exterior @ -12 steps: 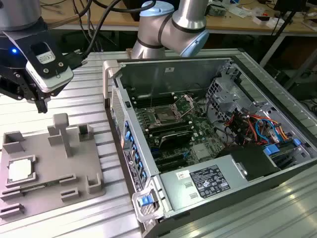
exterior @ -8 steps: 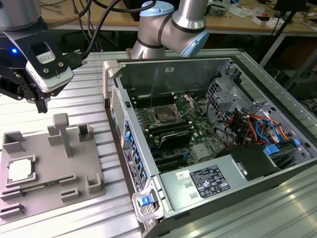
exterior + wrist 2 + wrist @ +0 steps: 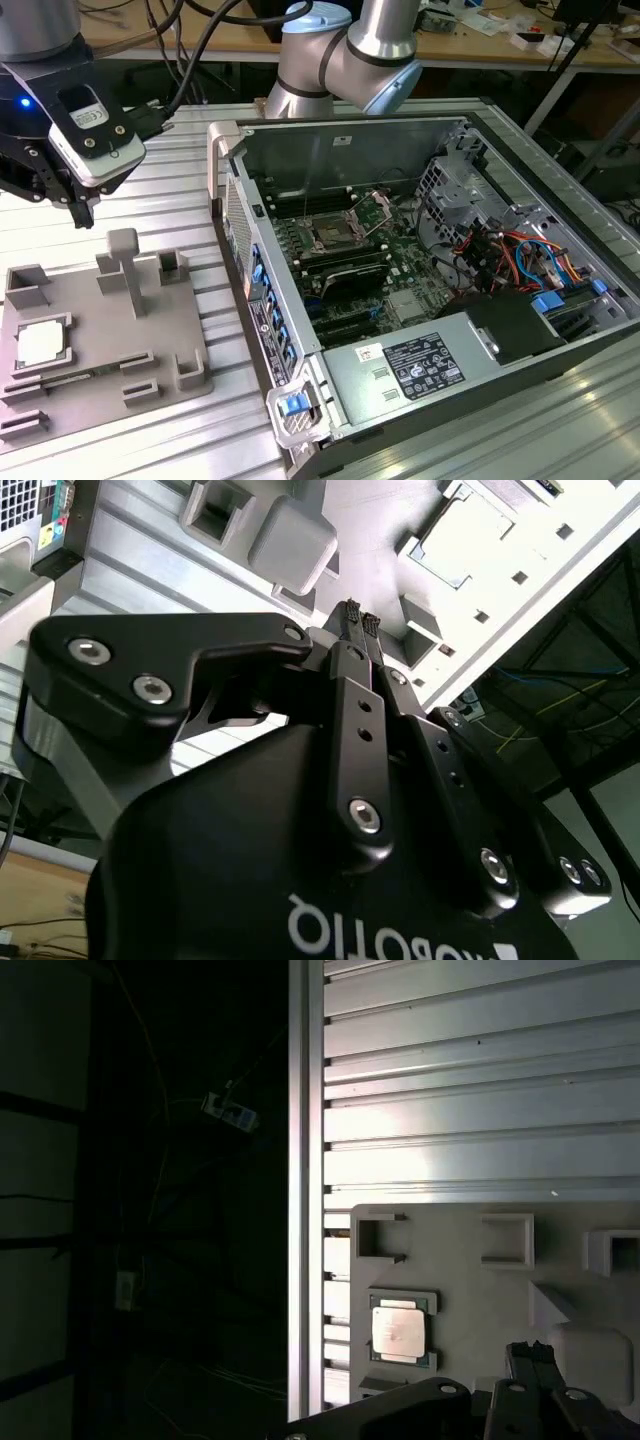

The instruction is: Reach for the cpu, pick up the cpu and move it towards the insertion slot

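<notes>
Silvery metal caps the cpu (image 3: 42, 343), seated in a recess by the grey tray's (image 3: 95, 325) edge — likely light, stiff, fragile (we'd pinch opposite edges); the claw (image 3: 358, 615), pressed together and empty, hovers over the tray.

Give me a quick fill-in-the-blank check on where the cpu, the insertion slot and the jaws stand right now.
1. The cpu lies in the grey tray, on the exterior view's ____ of the computer case.
2. The gripper hangs over the tray with its jaws ____, holding nothing.
3. The insertion slot sits ____ the open case.

Missing words: left; shut; inside.
</notes>
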Tool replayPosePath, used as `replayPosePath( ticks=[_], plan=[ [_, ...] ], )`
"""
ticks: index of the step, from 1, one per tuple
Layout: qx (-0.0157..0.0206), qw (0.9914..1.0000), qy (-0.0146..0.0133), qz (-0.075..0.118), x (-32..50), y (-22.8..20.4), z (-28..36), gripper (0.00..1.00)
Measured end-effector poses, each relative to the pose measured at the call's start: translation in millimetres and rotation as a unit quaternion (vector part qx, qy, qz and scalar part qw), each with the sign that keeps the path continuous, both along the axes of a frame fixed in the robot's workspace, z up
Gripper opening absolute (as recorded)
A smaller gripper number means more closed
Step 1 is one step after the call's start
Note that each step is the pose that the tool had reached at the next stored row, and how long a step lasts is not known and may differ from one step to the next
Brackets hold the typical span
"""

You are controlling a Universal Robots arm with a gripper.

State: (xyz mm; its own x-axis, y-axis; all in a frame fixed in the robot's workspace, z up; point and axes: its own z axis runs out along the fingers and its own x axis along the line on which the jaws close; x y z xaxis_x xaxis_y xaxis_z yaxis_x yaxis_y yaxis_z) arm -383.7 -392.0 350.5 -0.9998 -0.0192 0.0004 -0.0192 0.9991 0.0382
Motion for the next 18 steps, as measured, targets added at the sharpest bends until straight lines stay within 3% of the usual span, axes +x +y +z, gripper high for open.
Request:
replayPosePath(
  ticks=[18],
  plan=[
    [0.0,1.0,0.0027,0.0,-2.6,0.0,-1.2,0.11]
  ],
)
